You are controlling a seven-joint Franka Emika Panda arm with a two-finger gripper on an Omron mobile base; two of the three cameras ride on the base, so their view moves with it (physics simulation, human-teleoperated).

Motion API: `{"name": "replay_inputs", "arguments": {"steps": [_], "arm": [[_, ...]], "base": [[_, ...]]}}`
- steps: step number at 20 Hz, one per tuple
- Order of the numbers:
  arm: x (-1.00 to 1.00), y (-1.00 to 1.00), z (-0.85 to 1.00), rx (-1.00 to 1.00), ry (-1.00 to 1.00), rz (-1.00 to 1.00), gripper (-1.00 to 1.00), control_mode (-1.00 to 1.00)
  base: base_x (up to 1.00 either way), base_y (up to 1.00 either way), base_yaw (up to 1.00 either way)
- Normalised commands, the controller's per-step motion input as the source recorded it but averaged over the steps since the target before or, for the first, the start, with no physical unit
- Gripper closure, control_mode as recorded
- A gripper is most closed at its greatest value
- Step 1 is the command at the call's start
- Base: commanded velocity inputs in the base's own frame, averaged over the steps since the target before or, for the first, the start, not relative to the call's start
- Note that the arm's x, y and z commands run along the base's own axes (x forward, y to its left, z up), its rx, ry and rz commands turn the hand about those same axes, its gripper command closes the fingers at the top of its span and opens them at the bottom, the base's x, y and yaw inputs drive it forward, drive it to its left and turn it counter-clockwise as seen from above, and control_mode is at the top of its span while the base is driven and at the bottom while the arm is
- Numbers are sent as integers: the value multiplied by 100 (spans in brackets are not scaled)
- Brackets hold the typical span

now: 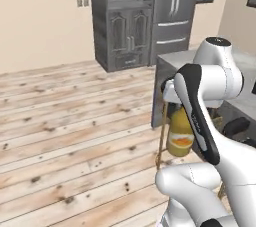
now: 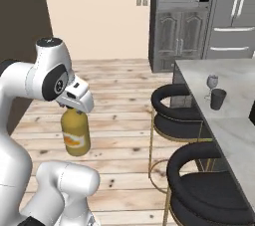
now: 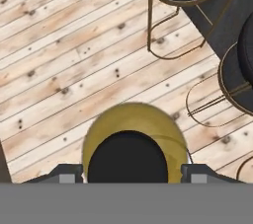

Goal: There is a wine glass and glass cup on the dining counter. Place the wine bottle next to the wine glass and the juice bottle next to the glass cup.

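Right base view: juice bottle (image 2: 75, 133) label orange-white; writing unreadable.

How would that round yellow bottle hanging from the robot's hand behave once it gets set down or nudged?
The juice bottle looks full of liquid, so probably heavy for its size. Its squat, wide body should stand steadily rather than tip, though on its side it would likely roll. The tool grips only the short neck, so the smooth surface might slip if jolted.

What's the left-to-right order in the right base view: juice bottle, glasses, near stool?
juice bottle → near stool → wine glass → glass cup
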Motion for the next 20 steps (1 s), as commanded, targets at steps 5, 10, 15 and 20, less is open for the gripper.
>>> {"name": "replay_inputs", "arguments": {"steps": [5, 10, 15, 20], "arm": [[0, 0, 0, 0, 0, 0, 100, 100], [0, 0, 0, 0, 0, 0, 100, 100], [0, 0, 0, 0, 0, 0, 100, 100], [0, 0, 0, 0, 0, 0, 100, 100]], "base": [[80, 35, -28], [68, 35, -39], [47, 28, -59], [38, 24, -64]]}}
